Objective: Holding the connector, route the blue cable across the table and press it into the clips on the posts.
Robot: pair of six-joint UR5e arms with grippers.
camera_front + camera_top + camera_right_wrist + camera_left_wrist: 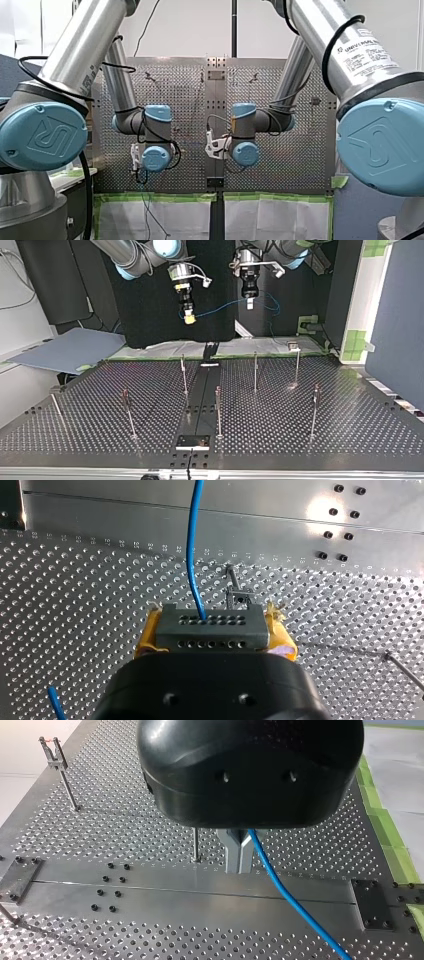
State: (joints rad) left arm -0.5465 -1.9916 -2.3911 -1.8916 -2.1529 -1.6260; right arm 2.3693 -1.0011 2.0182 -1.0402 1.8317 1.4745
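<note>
In the top view both grippers hang above the table's far edge. My right gripper [189, 318] is at that view's left and my left gripper [250, 304] at its right. The blue cable [220, 310] sags between them. In the right wrist view my right gripper [210, 626] has its yellow pads [146, 636] shut on the grey connector [210, 627], and the blue cable [192, 550] leaves it ahead. In the left wrist view my left gripper [239, 865] has its metal fingers [231, 852] shut on the blue cable [285, 892]. Several thin posts [255, 371] stand on the table, with no cable in their clips.
A clip-topped post [237, 595] stands just ahead of the connector. Another post [195, 845] rises beside my left fingers. A smooth metal rail [200, 390] runs down the middle of the perforated table [325, 440]. A grey-blue sheet [65, 347] lies off the table at the top view's left.
</note>
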